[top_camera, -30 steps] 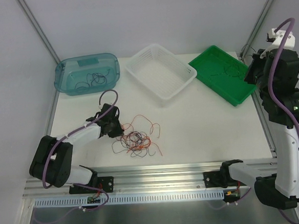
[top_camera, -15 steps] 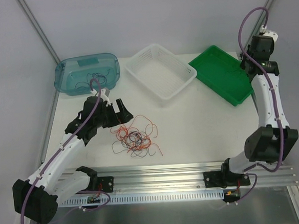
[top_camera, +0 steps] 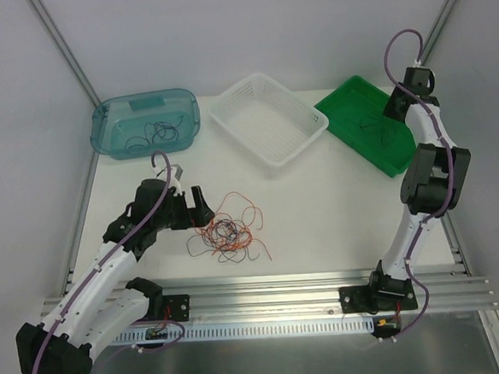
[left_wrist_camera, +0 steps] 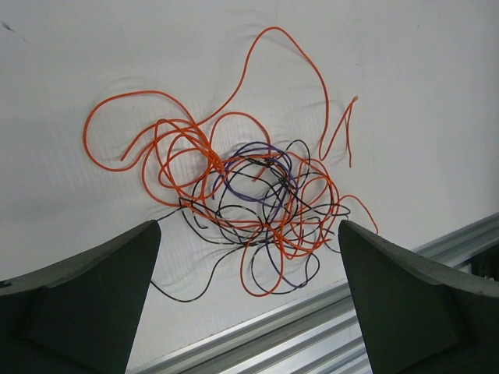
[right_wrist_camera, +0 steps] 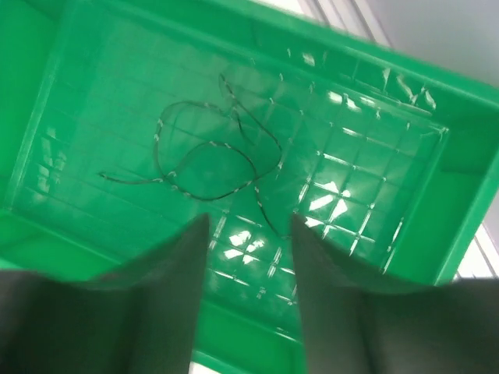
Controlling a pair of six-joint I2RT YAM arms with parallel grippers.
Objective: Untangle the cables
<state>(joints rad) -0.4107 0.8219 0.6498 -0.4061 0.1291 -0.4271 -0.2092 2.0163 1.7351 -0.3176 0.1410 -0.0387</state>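
Note:
A tangle of orange, black and purple cables (top_camera: 229,231) lies on the white table, near its front edge. My left gripper (top_camera: 201,206) hovers just left of the tangle and is open. In the left wrist view the tangle (left_wrist_camera: 257,187) lies below and ahead of the gripper (left_wrist_camera: 248,234), and nothing is between the fingers. My right gripper (top_camera: 395,101) is over the green tray (top_camera: 337,93) at the back right. In the right wrist view it (right_wrist_camera: 249,222) stands open above the tray floor (right_wrist_camera: 93,117). A thin dark cable (right_wrist_camera: 210,156) lies loose there.
A clear blue bin (top_camera: 108,120) holding black cables stands at the back left. A white basket (top_camera: 266,122) sits in the back middle. An aluminium rail (top_camera: 265,289) runs along the table's front edge, close to the tangle.
My left gripper has opened and lifted off the tangle's left edge. The right arm has swung in over the green tray, and its gripper has opened there.

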